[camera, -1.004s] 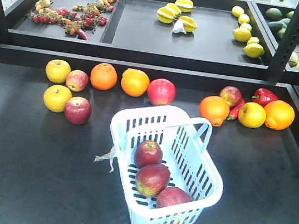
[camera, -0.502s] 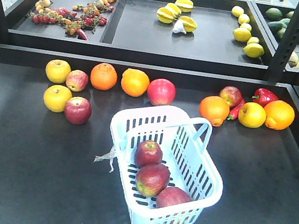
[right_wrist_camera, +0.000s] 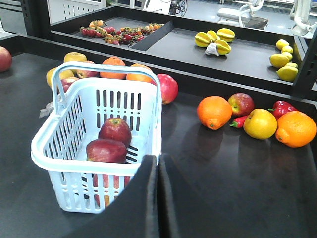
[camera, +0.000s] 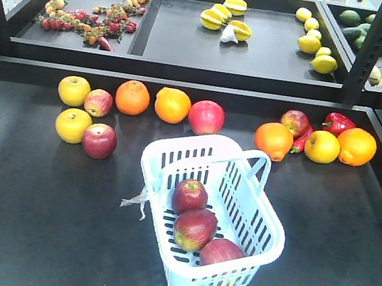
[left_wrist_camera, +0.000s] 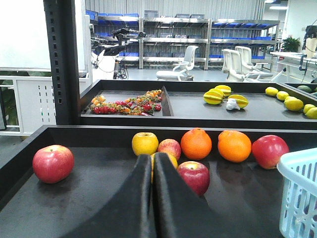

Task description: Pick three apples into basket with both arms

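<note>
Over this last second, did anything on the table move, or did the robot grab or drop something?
Only one thing: a dark shape at the bottom left corner of the front view a second ago is gone now. Nothing was grabbed or dropped. The three apples lie in the basket as before, and the loose fruit has not shifted. The left pincer and right pincer are shut and empty.

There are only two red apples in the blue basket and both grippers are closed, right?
Not quite: the basket holds three apples, not two, as the front-facing view shows. The left gripper and right gripper are indeed closed.
</note>
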